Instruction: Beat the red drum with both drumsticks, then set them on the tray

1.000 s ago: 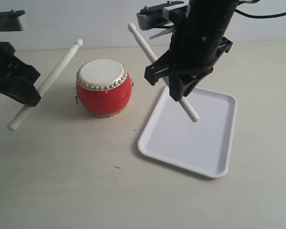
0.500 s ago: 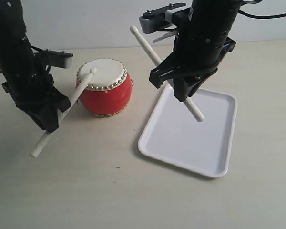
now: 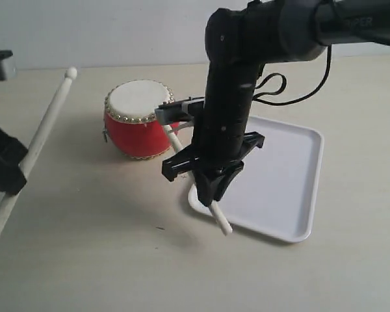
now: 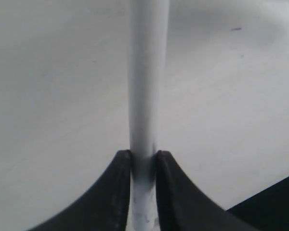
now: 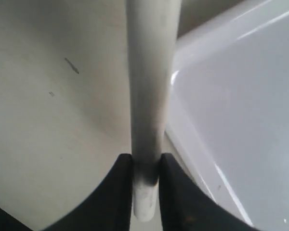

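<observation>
On the pale beige tabletop, the largest thing is one flat glossy white rectangular tray with rounded corners and a low raised rim, lying right of centre. The part of its floor not hidden by the right arm shows bare white. Left of it, apart from its rim, stands one small squat red drum with a cream skin top and rings of gold studs.

There are two slim pale wooden drumsticks. The left drumstick tilts steeply, rounded tip up, well to the left of the drum and clear of it. The right drumstick slants from beside the drum's right flank down to the tray's near left corner; its upper end is hidden, and whether it touches drum or rim I cannot tell.

The left gripper pinches the left stick near its lower end, black fingers pressed against both sides in the left wrist view. The right gripper likewise clamps its stick, above the tray's rim line.

Open tabletop spreads along the whole near side.
</observation>
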